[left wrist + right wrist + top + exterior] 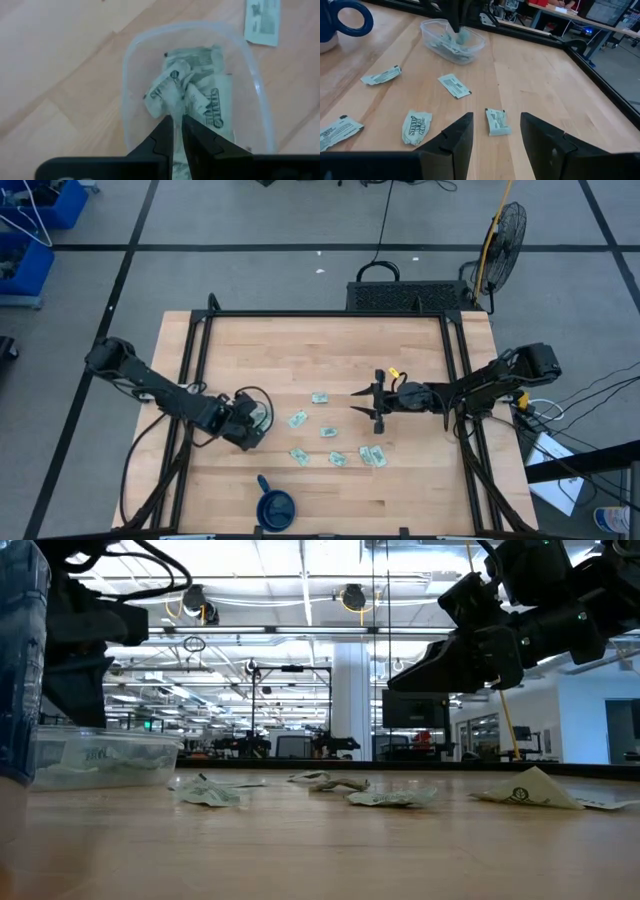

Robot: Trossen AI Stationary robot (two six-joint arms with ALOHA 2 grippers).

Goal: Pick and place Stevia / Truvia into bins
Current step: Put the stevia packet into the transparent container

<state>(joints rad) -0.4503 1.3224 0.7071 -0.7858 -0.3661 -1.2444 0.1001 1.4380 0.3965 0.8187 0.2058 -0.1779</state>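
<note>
Clear plastic tub left of the frame's centre sat under our left gripper, fingers barely parted over dropped sachets, while the spread right gripper hovered near a loose sachet.

Clear plastic tub, crumpled paper sachets
</note>
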